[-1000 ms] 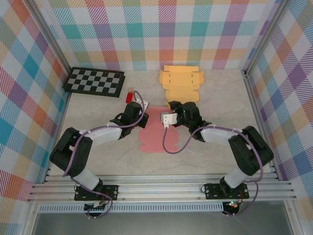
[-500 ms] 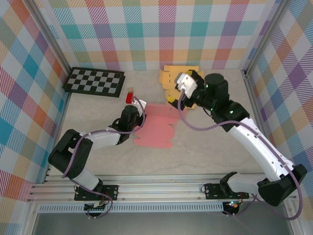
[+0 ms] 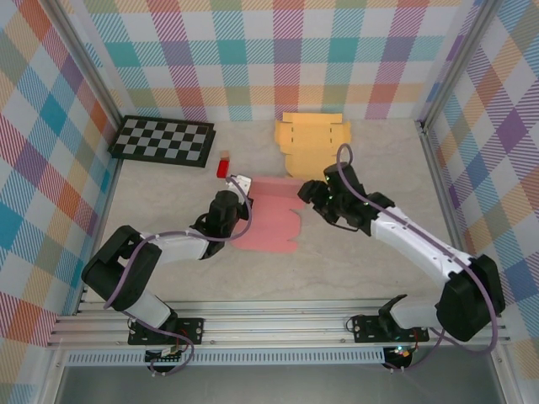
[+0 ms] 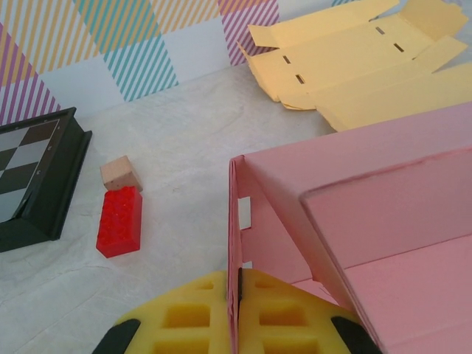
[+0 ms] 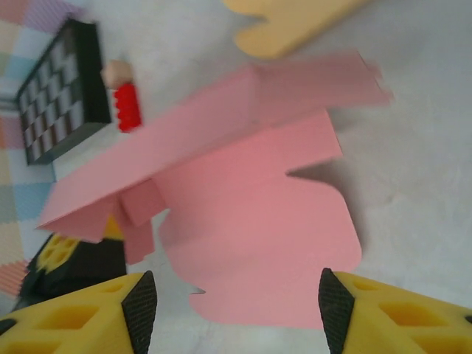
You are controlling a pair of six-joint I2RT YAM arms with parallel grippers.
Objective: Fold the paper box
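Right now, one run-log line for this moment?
left end effector: shut on pink paper box edge | right end effector: open, near it | fold: partial

Robot lab cell, plaid walls point(image 3: 337, 50), aluminium rail frame point(image 3: 278, 321)

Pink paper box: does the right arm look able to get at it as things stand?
Probably yes. The right gripper is open and faces the pink paper box with nothing between them; the left gripper pinches its opposite edge.
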